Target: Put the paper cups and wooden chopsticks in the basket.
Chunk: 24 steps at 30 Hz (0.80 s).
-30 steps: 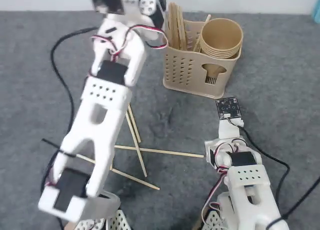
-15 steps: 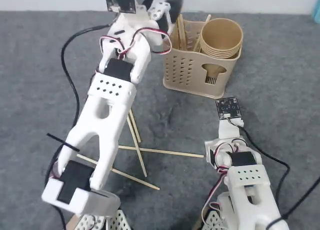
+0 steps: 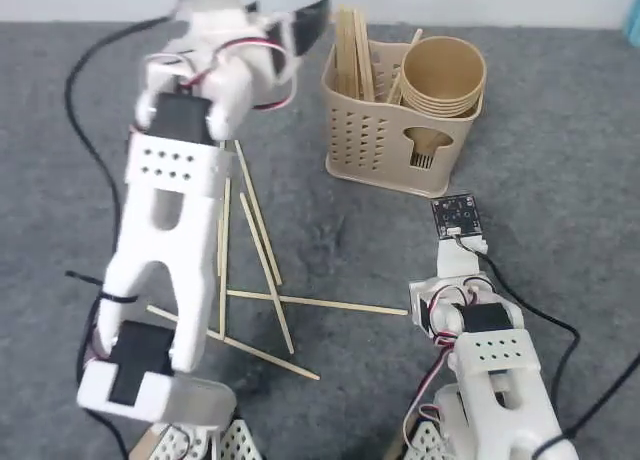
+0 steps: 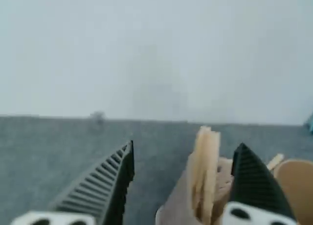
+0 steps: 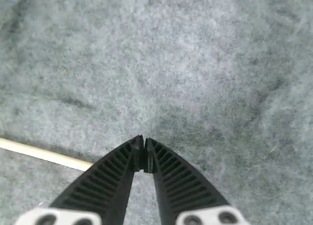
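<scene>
Gripper of left arm agape, apparently empty, high beside basket.

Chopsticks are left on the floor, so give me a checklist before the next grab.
1. Left claw open and empty: ok, it is raised beside the basket.
2. Right claw free: ok, shut on nothing, low over the carpet.
3. Paper cups in the basket: ok, stacked in it.
4. All chopsticks in the basket: not ok, several loose chopsticks lie crossed on the carpet between the arms.
5. Basket upright: ok.
6. A chopstick near a claw: ok, one end lies just beside the right claw's tips.
</scene>
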Tool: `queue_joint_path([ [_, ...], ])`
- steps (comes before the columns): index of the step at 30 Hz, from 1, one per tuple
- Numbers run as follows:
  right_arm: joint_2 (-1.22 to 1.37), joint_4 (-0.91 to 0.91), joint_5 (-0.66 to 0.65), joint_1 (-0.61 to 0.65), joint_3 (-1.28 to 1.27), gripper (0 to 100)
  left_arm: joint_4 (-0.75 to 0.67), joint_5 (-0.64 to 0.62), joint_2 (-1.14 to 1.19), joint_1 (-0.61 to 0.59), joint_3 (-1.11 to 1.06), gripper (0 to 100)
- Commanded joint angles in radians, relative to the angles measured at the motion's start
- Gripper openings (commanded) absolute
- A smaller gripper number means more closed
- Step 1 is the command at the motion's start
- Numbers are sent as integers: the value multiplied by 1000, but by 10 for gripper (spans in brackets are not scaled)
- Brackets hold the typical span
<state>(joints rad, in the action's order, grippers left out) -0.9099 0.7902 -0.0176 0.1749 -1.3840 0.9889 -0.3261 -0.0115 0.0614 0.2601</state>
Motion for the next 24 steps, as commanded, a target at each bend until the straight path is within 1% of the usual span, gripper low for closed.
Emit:
queue_joint_path([
  [1,-30,-15,-12,-10,9,8,144,-63,-11,-64,58,240],
  [4,-30,-13,-12,-10,9,8,222,-63,-8,-109,35,117],
  [7,-30,-12,-12,-10,9,8,232,-63,-8,-152,-33,7],
  [9,-30,-8,-12,-10,9,8,229,-61,-8,-175,-88,21],
  [12,-30,-8,-12,-10,9,8,157,-32,-8,-198,-205,38],
  [15,-30,-8,-12,-10,9,8,9,18,-8,-199,-361,45],
  [19,-30,-8,-12,-10,9,8,-213,29,-6,-206,-550,49],
  [21,-30,-8,-12,-10,9,8,-267,29,-5,-206,-595,49],
  [24,-30,-8,-12,-10,9,8,-285,29,51,-209,-585,50],
])
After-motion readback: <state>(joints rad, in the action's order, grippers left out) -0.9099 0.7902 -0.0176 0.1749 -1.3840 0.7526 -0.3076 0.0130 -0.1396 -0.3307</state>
